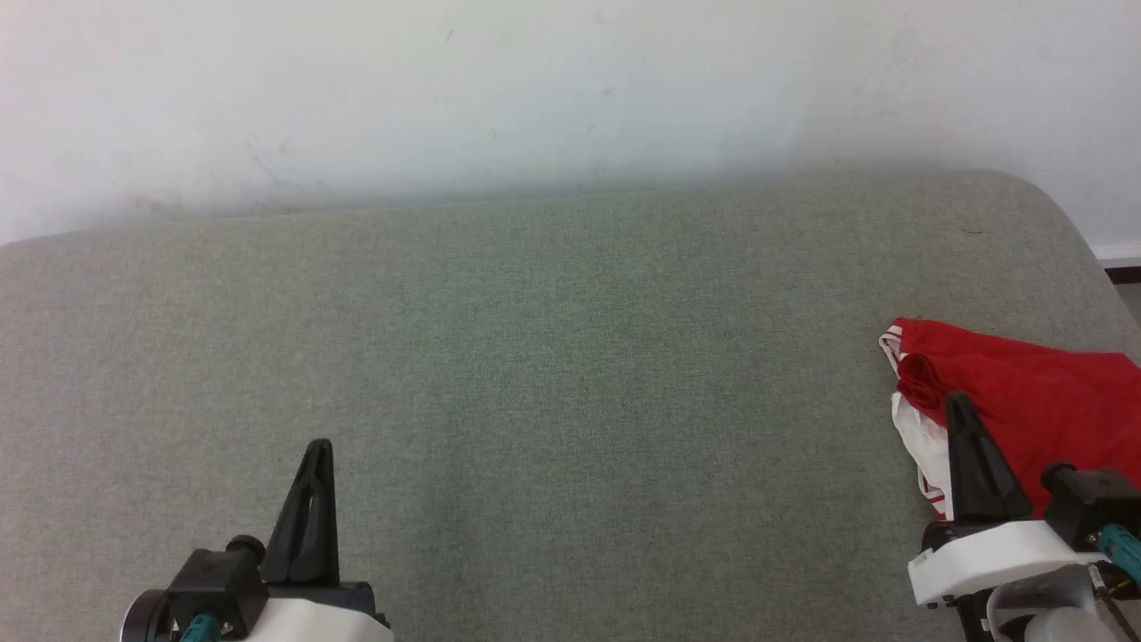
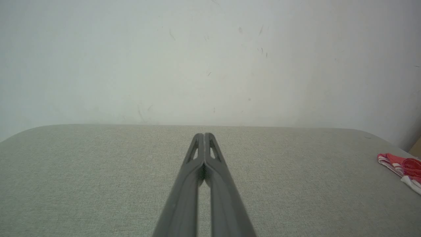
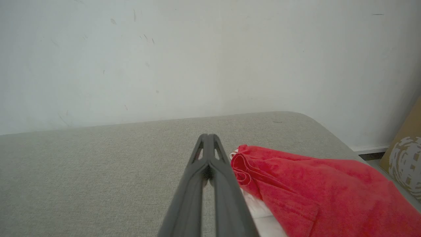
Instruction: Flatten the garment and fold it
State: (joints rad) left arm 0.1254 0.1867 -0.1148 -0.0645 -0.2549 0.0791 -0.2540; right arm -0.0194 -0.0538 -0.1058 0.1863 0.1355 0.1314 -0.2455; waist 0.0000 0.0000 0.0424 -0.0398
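Note:
The garment [image 1: 1025, 392] is a red shirt with white, striped-trim edges, lying bunched at the right side of the grey padded table [image 1: 553, 357]. It also appears as the garment [image 3: 306, 184] in the right wrist view and as the garment [image 2: 403, 166] far right in the left wrist view. My right gripper [image 1: 961, 406] is shut, empty, its tips over the garment's left edge. In its own view the right gripper [image 3: 207, 136] points just left of the red cloth. My left gripper [image 1: 318, 448] is shut and empty at the lower left, far from the cloth, and the left gripper [image 2: 204, 135] hovers over bare table.
A white wall [image 1: 535, 89] runs behind the table. The table's rounded right corner [image 1: 1070, 223] is close to the garment. A brown patterned board [image 3: 406, 158] leans past the table's right edge.

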